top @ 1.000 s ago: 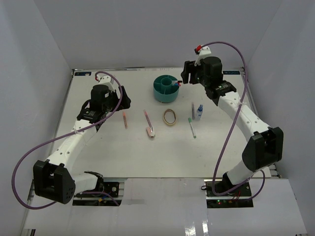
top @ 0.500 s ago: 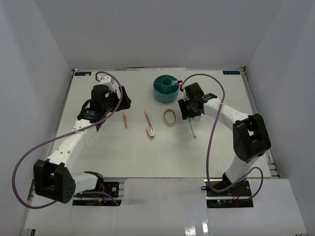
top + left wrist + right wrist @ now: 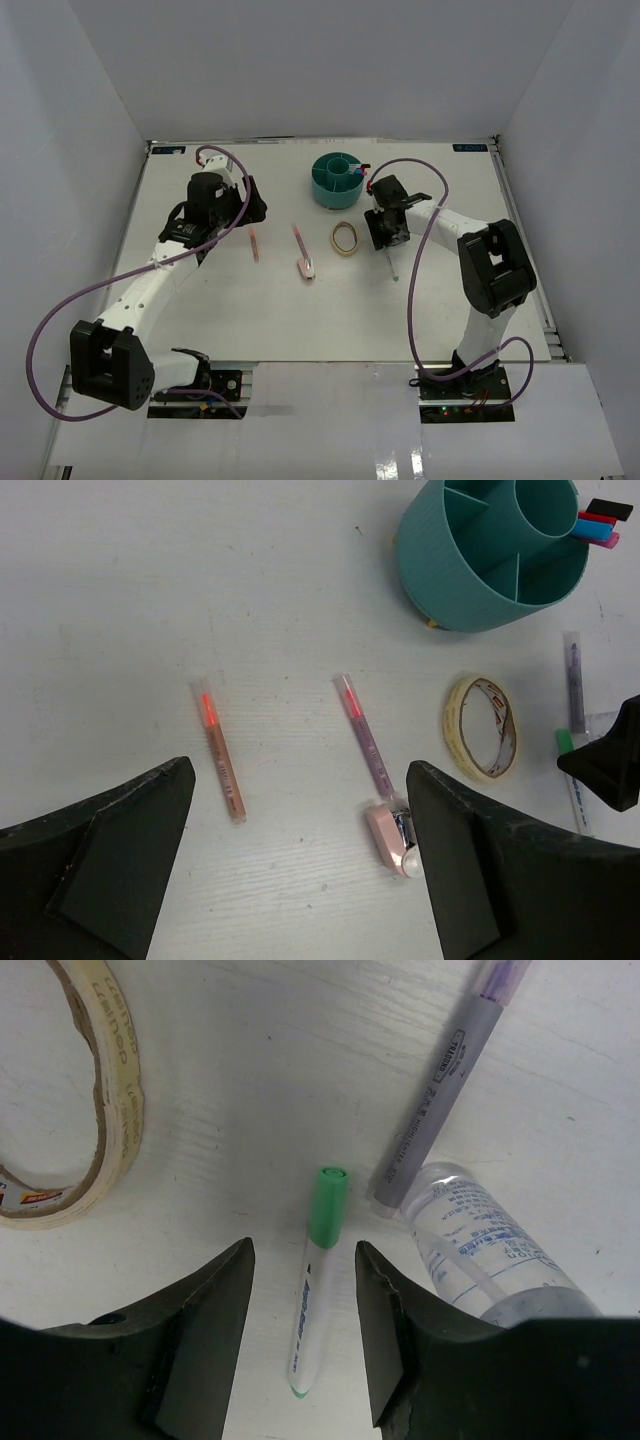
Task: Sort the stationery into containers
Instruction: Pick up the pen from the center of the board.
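My right gripper (image 3: 303,1260) is down at the table, open, its fingers on either side of a white pen with a green cap (image 3: 318,1280) without touching it. A grey-purple pen (image 3: 440,1110) and a small clear bottle (image 3: 490,1250) lie just to its right. A tan tape ring (image 3: 345,237) is to its left. The round teal organizer (image 3: 338,180) holds pens with black, red, blue and pink caps (image 3: 598,522) in a ring compartment. My left gripper (image 3: 300,780) hangs wide open and empty above an orange pen (image 3: 220,750), a pink-tipped pen (image 3: 362,735) and a pink eraser (image 3: 388,838).
The white table (image 3: 250,320) is walled in by grey panels on three sides. The right arm's cable (image 3: 425,240) loops over the table beside the bottle. The right gripper's body hides the bottle and the cap end of the green-capped pen in the top view.
The right arm has swung from beside the organizer down to the table over the green-capped pen, and its jaws have narrowed. The left arm has not moved.
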`<state>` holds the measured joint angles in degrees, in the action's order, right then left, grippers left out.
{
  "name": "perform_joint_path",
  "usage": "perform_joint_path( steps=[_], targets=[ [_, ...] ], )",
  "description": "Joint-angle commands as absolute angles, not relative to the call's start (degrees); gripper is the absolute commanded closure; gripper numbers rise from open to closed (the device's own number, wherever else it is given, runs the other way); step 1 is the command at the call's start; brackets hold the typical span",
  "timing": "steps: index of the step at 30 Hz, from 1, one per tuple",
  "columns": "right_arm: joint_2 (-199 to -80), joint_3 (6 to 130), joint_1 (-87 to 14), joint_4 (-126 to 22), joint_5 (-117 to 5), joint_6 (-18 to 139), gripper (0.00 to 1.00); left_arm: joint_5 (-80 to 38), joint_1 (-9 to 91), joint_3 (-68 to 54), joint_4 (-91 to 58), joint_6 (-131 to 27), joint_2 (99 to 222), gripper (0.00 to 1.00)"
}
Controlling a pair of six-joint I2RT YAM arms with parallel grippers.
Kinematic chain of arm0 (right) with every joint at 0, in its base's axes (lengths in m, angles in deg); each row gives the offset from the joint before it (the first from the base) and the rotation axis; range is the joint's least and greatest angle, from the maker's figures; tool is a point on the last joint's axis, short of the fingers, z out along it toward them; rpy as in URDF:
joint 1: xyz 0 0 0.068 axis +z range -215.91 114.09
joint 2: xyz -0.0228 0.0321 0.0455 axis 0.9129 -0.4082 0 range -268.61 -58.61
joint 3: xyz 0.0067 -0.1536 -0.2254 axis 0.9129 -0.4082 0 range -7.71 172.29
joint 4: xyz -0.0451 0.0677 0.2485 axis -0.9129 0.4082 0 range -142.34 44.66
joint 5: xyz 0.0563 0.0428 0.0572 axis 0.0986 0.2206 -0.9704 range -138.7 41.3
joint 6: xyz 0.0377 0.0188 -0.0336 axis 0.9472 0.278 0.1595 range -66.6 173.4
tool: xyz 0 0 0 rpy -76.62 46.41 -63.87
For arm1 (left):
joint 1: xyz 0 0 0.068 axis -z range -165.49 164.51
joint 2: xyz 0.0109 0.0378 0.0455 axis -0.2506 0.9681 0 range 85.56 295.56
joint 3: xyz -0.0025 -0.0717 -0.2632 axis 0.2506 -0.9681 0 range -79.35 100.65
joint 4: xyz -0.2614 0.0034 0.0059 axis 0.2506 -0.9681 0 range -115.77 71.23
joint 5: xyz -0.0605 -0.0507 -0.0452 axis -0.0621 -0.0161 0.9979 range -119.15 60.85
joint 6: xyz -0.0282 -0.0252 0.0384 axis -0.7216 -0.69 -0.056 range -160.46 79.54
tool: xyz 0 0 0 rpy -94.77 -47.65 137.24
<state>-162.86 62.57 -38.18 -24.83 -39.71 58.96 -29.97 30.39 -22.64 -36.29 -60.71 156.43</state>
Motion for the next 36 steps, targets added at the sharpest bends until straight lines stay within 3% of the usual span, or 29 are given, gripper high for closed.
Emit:
perform_joint_path(
  steps=[1,11,16,20,28,36],
  targets=[
    [-163.82,62.25,-38.40,-25.79,-38.42,59.29,0.49,-29.24,30.42,-23.10,-35.65,-60.93,156.40,0.02],
    [-166.10,60.85,-38.40,-26.76,-39.74,59.38,0.59,-27.48,30.42,-23.10,-35.64,-60.93,156.75,0.02],
    [-164.79,60.49,-38.40,-26.50,-39.91,59.81,0.83,-27.31,30.42,-23.10,-35.65,-60.93,156.84,0.02],
    [-161.73,61.20,-37.96,-26.06,-40.70,59.64,0.92,-26.87,30.42,-23.10,-35.73,-61.11,156.84,0.02],
    [-149.60,65.59,-37.17,-32.54,-43.69,60.34,0.92,-26.08,30.42,-23.01,-35.64,-61.20,156.49,0.02],
    [-146.76,66.82,-37.17,-62.06,-40.44,59.38,0.90,-26.69,30.42,-23.19,-35.73,-61.20,155.96,0.02]
  ],
)
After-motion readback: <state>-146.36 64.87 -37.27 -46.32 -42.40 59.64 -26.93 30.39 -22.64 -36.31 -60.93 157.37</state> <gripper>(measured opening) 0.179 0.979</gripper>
